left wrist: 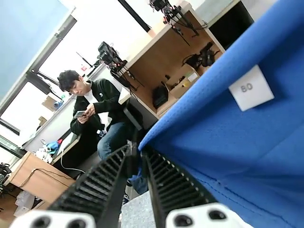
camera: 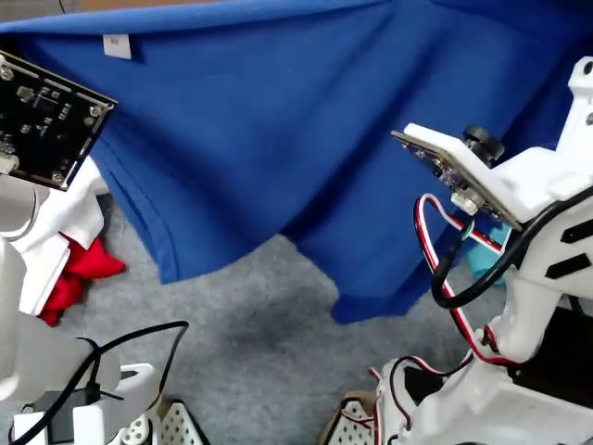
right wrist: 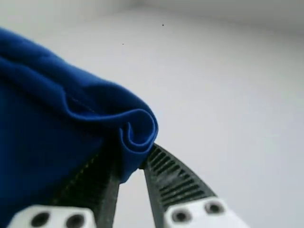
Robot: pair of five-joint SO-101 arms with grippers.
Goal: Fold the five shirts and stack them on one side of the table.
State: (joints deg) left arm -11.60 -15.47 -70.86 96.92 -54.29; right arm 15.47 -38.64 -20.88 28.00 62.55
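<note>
The left gripper (left wrist: 137, 154) is clamped on the top hem of the blue shirt (camera: 278, 139), near its label (camera: 117, 45). The shirt hangs spread above the grey table (camera: 250, 343). The right gripper (right wrist: 132, 159) is clamped on a bunched fold. Recommended: hold both grips level, tension the span, and lay the lower hem flat before folding.
</note>
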